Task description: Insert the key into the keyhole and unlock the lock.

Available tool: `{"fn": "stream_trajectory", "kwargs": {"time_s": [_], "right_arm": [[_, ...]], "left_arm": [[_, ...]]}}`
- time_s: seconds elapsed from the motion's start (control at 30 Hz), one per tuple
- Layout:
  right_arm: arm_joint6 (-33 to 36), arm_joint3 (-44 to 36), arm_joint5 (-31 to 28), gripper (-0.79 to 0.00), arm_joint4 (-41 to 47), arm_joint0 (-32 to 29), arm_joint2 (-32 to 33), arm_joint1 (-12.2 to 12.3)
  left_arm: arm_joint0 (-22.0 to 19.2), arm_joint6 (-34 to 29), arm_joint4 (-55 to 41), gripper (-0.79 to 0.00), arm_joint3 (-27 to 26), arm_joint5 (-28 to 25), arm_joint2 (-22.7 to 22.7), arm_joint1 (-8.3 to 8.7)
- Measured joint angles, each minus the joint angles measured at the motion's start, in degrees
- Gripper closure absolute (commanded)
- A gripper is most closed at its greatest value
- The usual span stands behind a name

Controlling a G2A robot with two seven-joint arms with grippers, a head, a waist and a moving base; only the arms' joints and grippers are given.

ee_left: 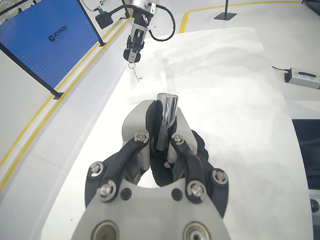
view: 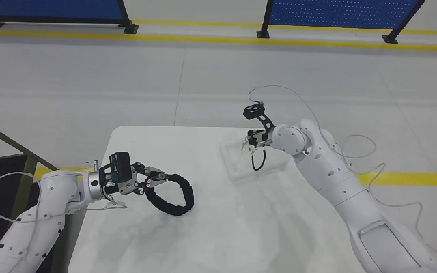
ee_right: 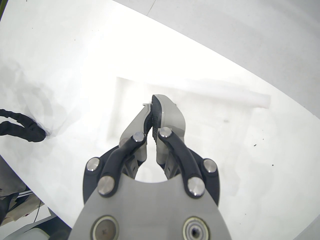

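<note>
Two hands are over the white counter (view: 273, 225). The left hand (ee_left: 161, 119), well apart from the shallow white tray (view: 235, 162), is clamped on the lock (ee_left: 168, 107), gripping its chrome barrel while the black cable loop (view: 176, 196) curls out beyond the fingers. The right hand (ee_left: 132, 55) hovers well above the tray, pinched tight on the key (ee_left: 135, 74), whose thin blade dangles toward the tray.

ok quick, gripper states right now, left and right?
Left gripper: closed, holding the lock by its chrome cylinder.
Right gripper: closed, holding the key, which hangs below its fingertips.
</note>
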Motion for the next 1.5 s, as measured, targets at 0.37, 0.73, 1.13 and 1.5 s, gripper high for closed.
{"fn": "stream_trajectory", "kwargs": {"time_s": [0.37, 0.73, 1.13, 1.5], "right_arm": [[0.7, 0.1, 0.5, 0.000, -0.3, -0.8, 0.5, -0.2], [-0.2, 0.8, 0.7, 0.000, 0.4, -1.5, 2.5, -0.2], [0.1, 0.1, 1.2, 0.000, -0.1, -2.9, 4.8, 0.3], [-0.4, 1.6, 1.4, 0.000, -0.1, -2.9, 5.1, 0.0]], "left_arm": [[0.0, 0.0, 0.0, 0.000, 0.0, 0.0, 0.0, 0.00], [0.0, 0.0, 0.0, 0.000, 0.0, 0.0, 0.0, 0.00], [0.0, 0.0, 0.0, 0.000, 0.0, 0.0, 0.0, 0.00], [0.0, 0.0, 0.0, 0.000, 0.0, 0.0, 0.0, 0.00]]}}
